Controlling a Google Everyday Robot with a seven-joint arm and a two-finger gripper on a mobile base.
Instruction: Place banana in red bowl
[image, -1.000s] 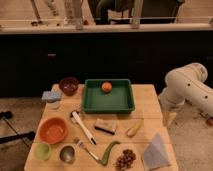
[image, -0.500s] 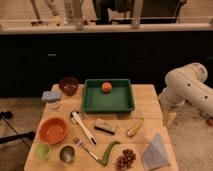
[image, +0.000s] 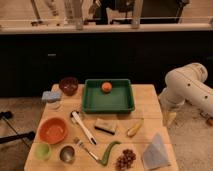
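The banana (image: 134, 128), small, curved and pale yellow, lies on the wooden table (image: 150, 97) right of centre, below the green tray. The red bowl (image: 52, 130), wide and orange-red, sits empty near the table's left front. My white arm is folded off the table's right side. Its gripper (image: 170, 118) hangs down beside the right table edge, a short way right of the banana and slightly above it. It is open, with nothing in it.
A green tray (image: 108, 104) at the back holds an orange fruit (image: 106, 87). Also on the table: a dark maroon bowl (image: 68, 85), a blue sponge (image: 51, 96), a white brush (image: 82, 126), a tan block (image: 105, 125), a green cup (image: 43, 150), a metal cup (image: 66, 153), a green vegetable (image: 110, 151), a dark cluster (image: 126, 159) and a grey cloth (image: 155, 151).
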